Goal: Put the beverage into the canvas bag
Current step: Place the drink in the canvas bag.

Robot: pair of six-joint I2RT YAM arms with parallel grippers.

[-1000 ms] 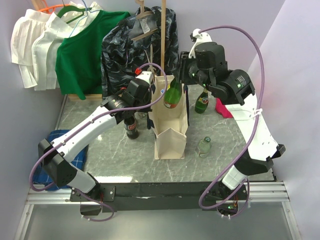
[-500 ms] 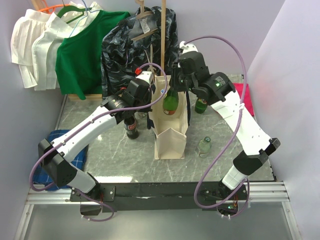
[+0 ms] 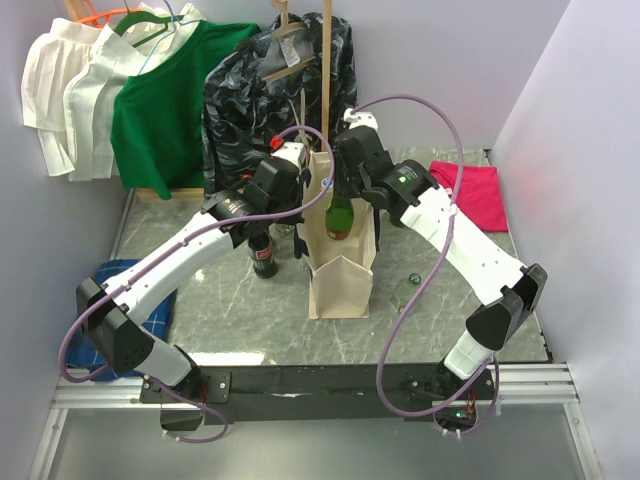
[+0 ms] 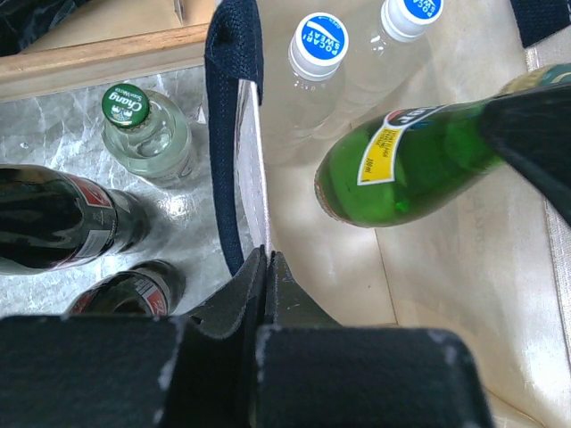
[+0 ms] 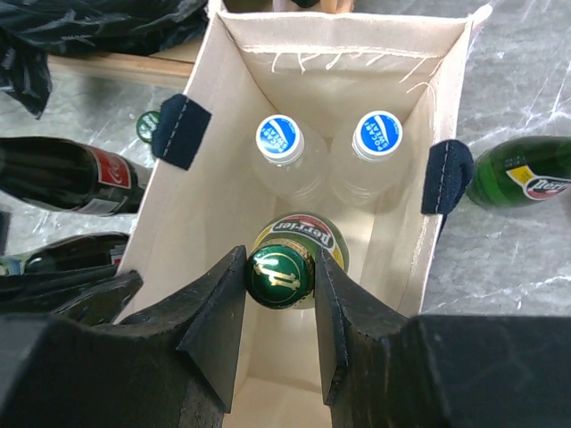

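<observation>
at the left edge of the table [image 3: 250,335] lay a blue cloth [image 3: 112,275]. two dark cola bottles [image 4: 62,227] and a small clear bottle with a green cap [image 4: 147,134] stood close along the left wall of the canvas bag [image 3: 340,285], so there was little free room on that side. the left gripper [image 4: 266,260] had its fingers pressed together on the upper edge of this wall, next to a navy handle [image 4: 234,107]. the bag was tall, boxy and cream, with its mouth spread wide. inside, at the far end, two clear bottles with blue caps [image 5: 280,138] stood side by side and filled the width. in front of them hung the green bottle [image 4: 401,169]: glossy glass with a yellow label, tilted, its body already below the rim. whether its base touched the bag floor, i could not tell. the right gripper [image 5: 278,266] clamped its green cap between half-spread fingers. the near part of the bag floor was bare. outside the right wall another green bottle [image 5: 522,178] stood just beside the bag. further right were a small clear bottle [image 3: 407,290] and, near the far edge, a pink cloth [image 3: 465,188].
</observation>
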